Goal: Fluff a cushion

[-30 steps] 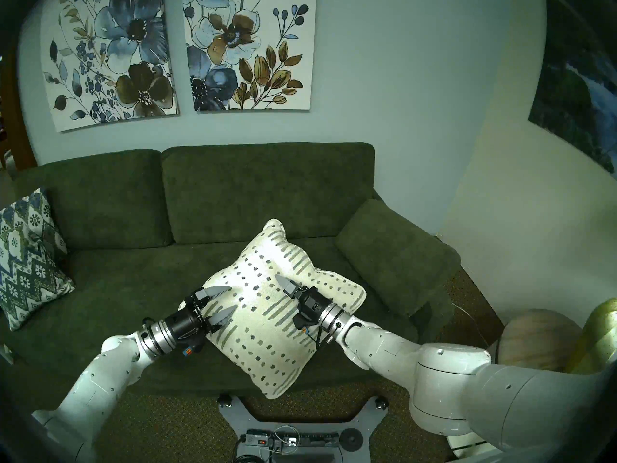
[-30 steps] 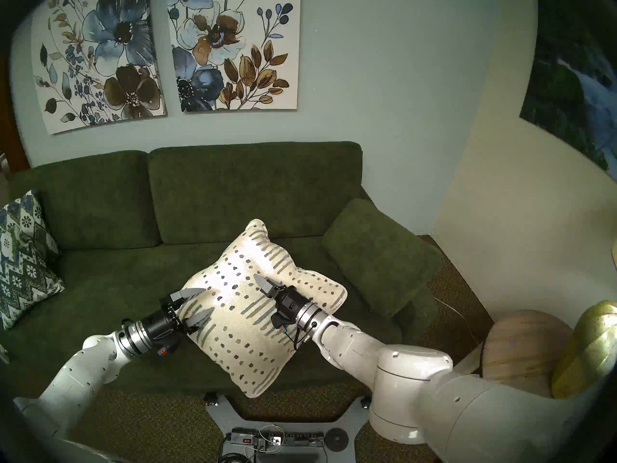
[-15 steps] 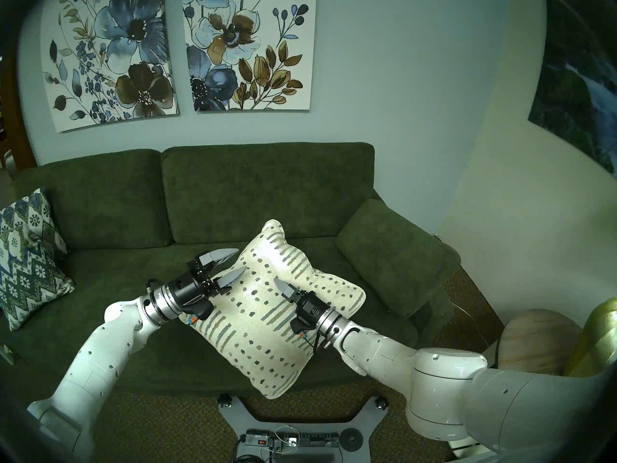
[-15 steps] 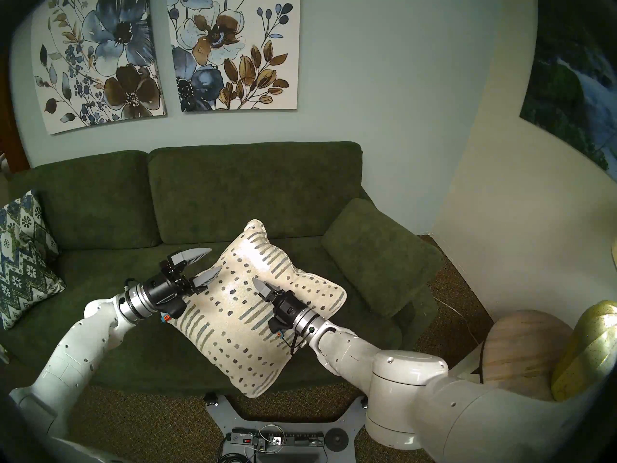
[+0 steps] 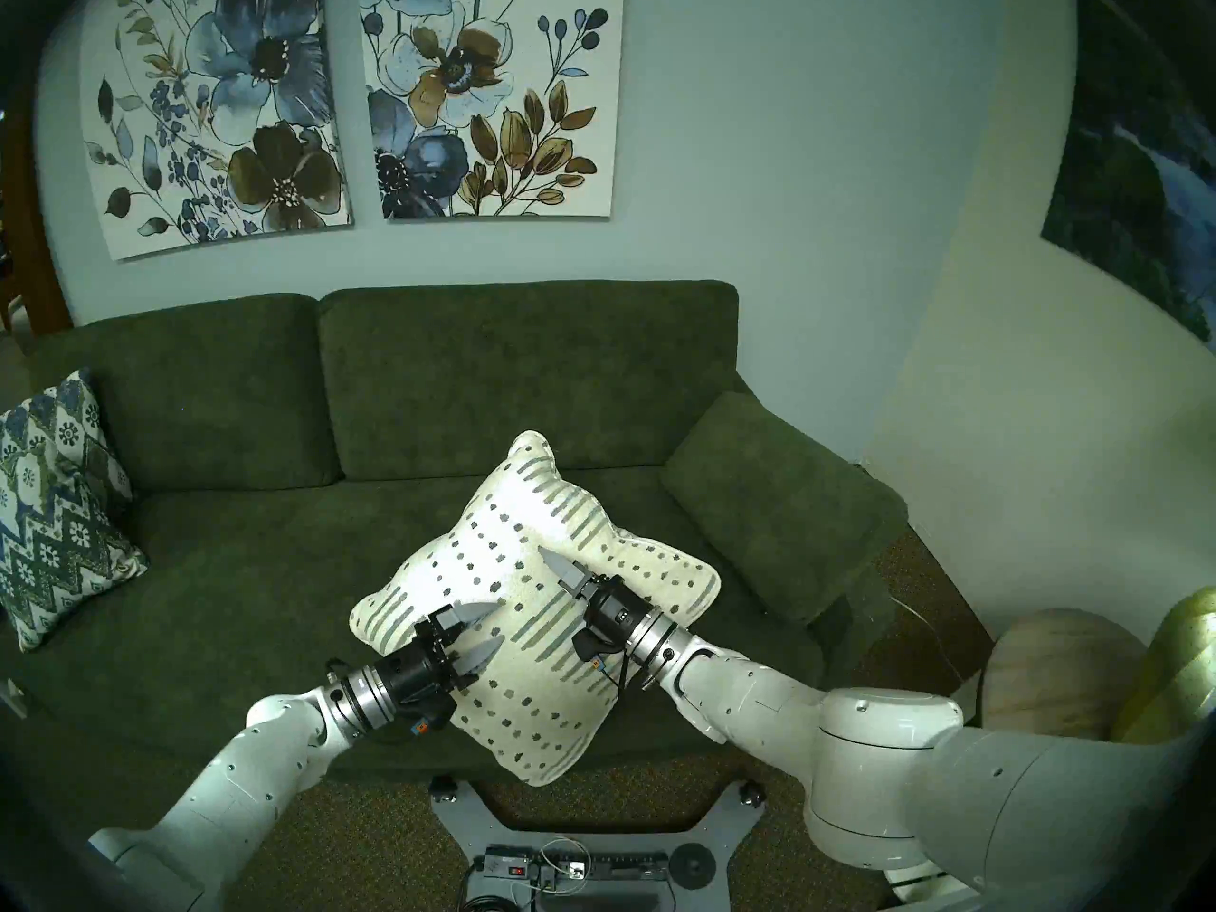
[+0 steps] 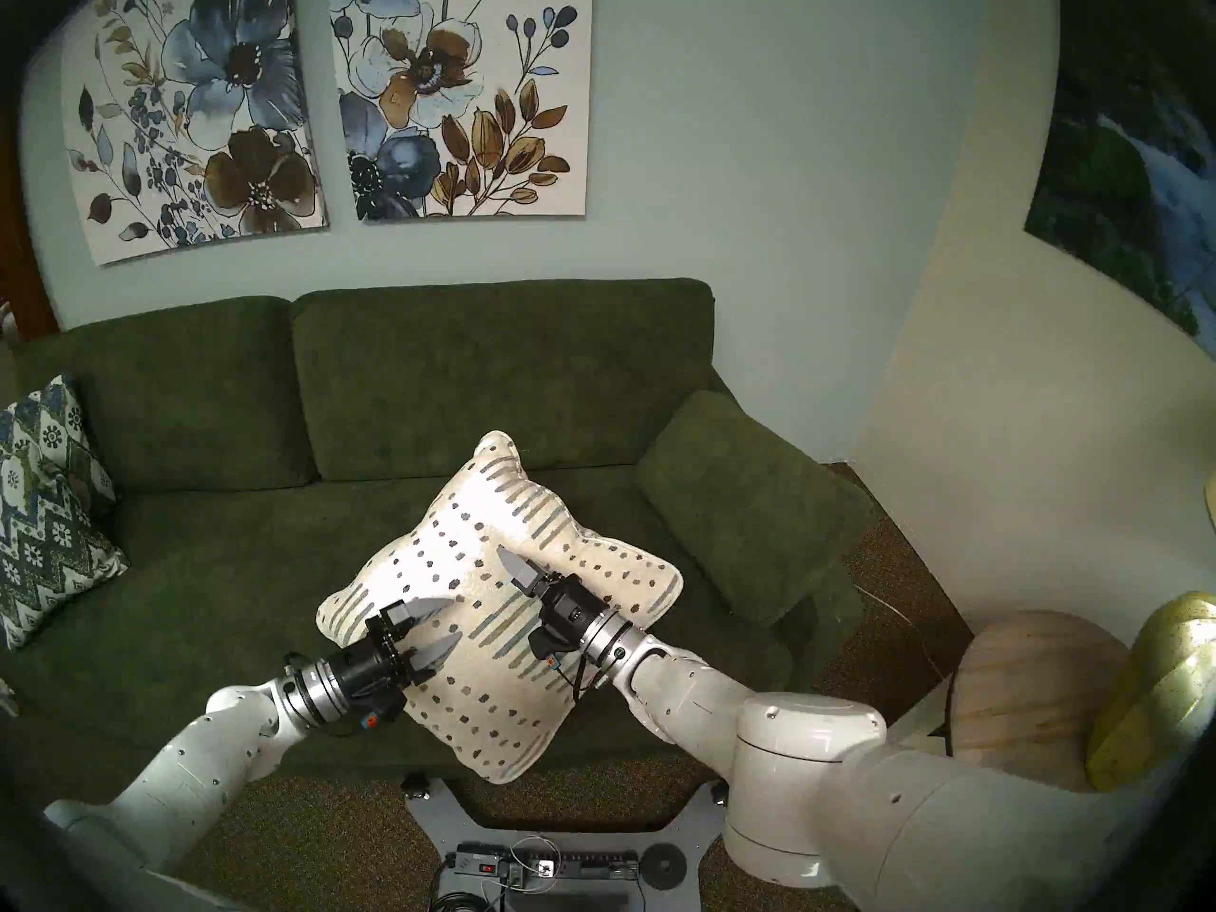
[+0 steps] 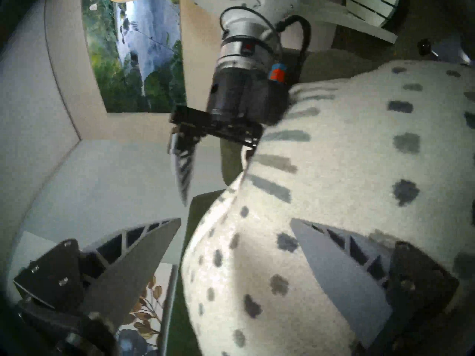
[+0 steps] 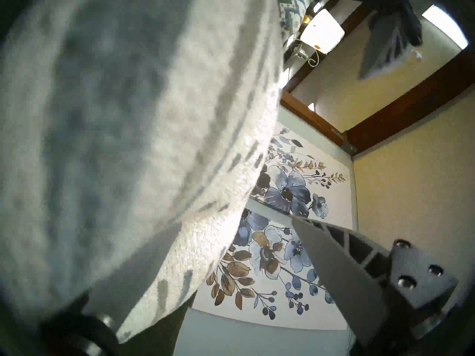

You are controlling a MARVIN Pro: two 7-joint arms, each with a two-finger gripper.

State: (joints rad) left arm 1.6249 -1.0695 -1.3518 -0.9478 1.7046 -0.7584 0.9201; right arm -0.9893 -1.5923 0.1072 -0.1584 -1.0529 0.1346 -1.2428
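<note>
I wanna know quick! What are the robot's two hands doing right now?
Left gripper: open, one finger against the cushion, holding nothing.
Right gripper: open, against the cushion; no grip shows.

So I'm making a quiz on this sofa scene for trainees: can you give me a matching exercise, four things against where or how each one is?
Things:
1. dotted cream cushion
2. zigzag pillow
3. left claw
4. flower paintings

Places or states:
A. hanging on the wall above the sofa
B. open, pressed into the cushion's face
C. propped at the sofa's left end
D. standing tilted on the seat near its front edge, between both arms

Pairs: 1-D, 2-C, 3-B, 4-A
</note>
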